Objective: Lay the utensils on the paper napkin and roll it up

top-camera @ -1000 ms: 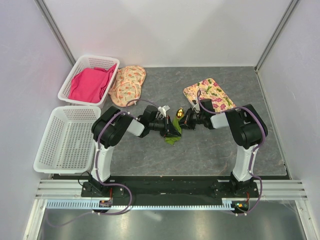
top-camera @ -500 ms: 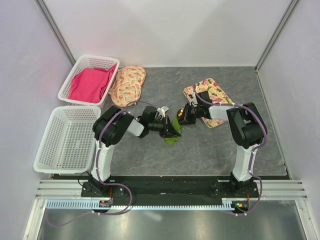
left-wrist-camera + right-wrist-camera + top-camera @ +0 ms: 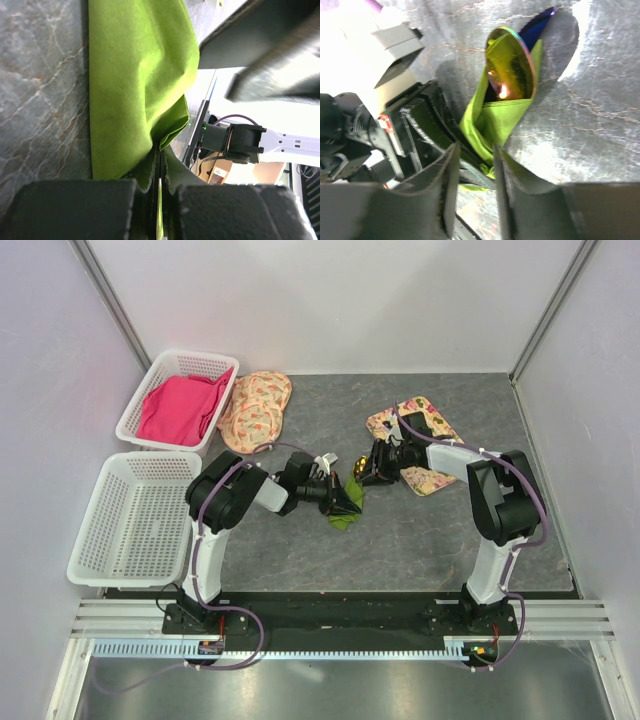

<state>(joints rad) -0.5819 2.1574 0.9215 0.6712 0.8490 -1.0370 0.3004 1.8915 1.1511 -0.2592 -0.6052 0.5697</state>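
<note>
Both the gold spoon (image 3: 512,65) and the blue stick (image 3: 537,25) sit inside the folded green napkin (image 3: 135,75) on the counter (image 3: 420,530), running near-far. The left claw (image 3: 159,152) pinches the napkin shut; the right claw (image 3: 474,185), just right, stands barely parted, grip unclear.

We find both arms bent at the elbow, forearms turned inward toward each other. The left arm (image 3: 225,502) lies low, wrist directed rightward. The left gripper (image 3: 343,498) has its fingers (image 3: 175,172) pressed together on a fold of the paper napkin (image 3: 135,75). The right arm (image 3: 500,502) reaches forward and leftward. The right gripper (image 3: 372,468) faces the left one at close quarters, its fingers (image 3: 447,180) narrowly parted.
</note>
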